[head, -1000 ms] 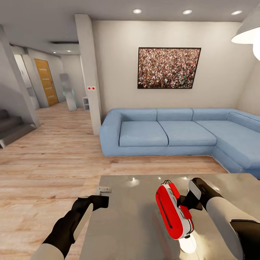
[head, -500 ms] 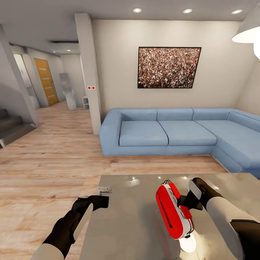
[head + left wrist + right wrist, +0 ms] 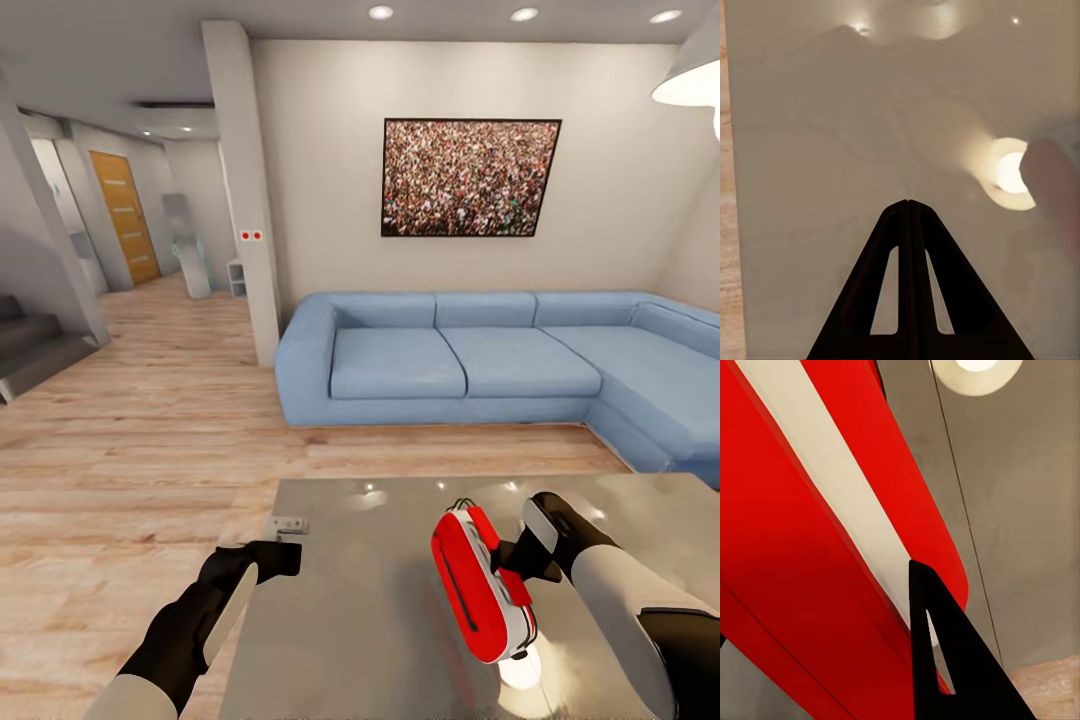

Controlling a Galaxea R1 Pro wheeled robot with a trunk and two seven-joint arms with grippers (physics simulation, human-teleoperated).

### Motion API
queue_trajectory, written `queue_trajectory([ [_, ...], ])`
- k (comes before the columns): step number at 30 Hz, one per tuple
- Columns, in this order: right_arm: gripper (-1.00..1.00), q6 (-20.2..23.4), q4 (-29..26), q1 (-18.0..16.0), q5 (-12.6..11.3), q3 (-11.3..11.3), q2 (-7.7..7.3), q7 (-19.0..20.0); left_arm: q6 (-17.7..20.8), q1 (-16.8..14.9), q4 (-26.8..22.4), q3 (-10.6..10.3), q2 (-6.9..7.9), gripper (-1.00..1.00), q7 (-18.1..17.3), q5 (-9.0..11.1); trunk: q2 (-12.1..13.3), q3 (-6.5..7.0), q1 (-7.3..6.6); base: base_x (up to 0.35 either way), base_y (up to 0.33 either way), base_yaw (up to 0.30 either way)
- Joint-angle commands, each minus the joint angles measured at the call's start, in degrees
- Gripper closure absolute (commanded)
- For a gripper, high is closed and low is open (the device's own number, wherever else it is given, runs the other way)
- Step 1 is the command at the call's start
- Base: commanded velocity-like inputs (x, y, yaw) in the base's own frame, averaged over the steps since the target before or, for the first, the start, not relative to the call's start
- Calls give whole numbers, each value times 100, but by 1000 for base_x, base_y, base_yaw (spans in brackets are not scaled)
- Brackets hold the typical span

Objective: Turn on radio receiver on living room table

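Red radio (image 3: pixel 478 583) pinched in the right claw (image 3: pixel 518 568) above the table (image 3: pixel 360 620), lower right; left claw (image 3: pixel 907 204) pressed together; switching on apparently remains

- The table (image 3: pixel 360 620) has a glossy grey top that mirrors ceiling lights and stands on the light wood-plank floor (image 3: pixel 130 450).
- A small white, flat object (image 3: pixel 289 523) lies at its far left corner.

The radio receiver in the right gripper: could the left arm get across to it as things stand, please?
Probably yes. The left gripper is shut, over the table near its left edge, and bare grey top lies between it and the radio receiver, which the right gripper holds above the table.
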Motion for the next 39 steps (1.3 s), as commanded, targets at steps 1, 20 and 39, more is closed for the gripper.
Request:
queue_trajectory([
  [1, 100, -5, -2, -2, -24, -11, 0, 0, 0, 0, 0, 0, 0, 100, 0, 0, 0, -9, 0, 0, 0, 0],
  [20, 100, -5, -3, -3, -24, -13, 0, 0, 0, 0, 4, 0, 0, 100, 0, 0, 0, -67, 0, 0, 0, 0],
  [39, 100, -79, 34, 65, -34, 15, 94, -20, 9, 0, -4, -27, -26, 100, 0, 9, -1, -67, 0, 0, 0, 0],
])
